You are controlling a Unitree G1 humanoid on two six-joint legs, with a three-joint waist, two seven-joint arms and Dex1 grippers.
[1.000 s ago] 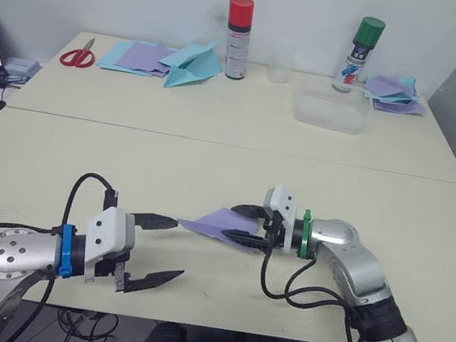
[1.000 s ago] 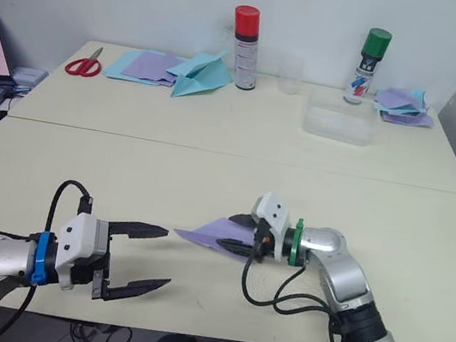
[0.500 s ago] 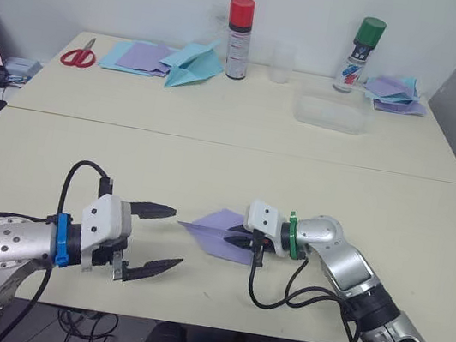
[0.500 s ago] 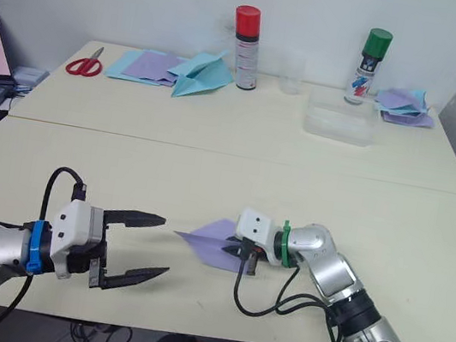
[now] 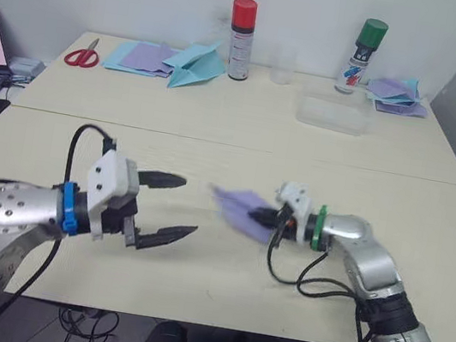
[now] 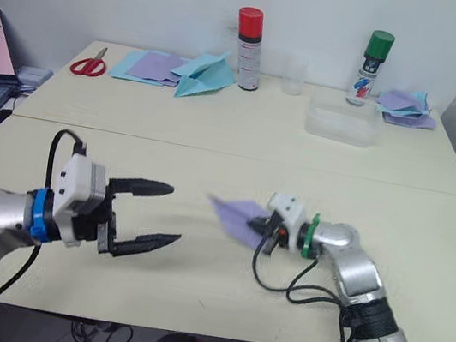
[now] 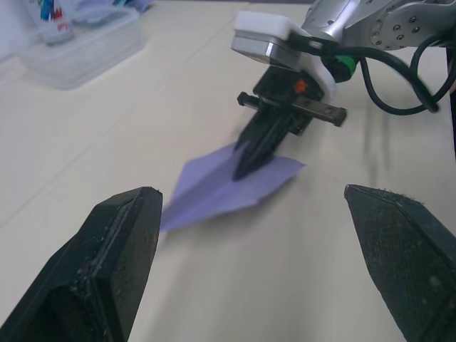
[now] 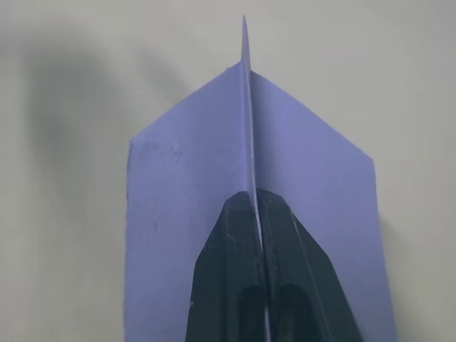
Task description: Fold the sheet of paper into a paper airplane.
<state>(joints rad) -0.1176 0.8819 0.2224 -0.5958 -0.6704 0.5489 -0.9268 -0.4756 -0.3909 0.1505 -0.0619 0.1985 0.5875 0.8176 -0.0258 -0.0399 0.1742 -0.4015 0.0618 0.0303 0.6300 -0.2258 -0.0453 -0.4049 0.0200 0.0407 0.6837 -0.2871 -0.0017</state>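
Right tool [image 7: 246, 160] pinched on pointed, creased lavender paper airplane [image 7: 214, 189].

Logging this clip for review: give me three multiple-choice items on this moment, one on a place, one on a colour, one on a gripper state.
1. Where are the scissors?
A. far table, robot's left
B. in the clear tub
C. beside the green-capped can

2. What colour is the paper airplane?
A. light blue
B. pale lavender
C. white

3. How is the right gripper?
A. wide open
B. shut on the paper airplane
C. shut on nothing

Answers: 1 A, they lie by the paper stack there; 2 B, seen in both wrist views; 3 B, fingers pinch its centre fold.
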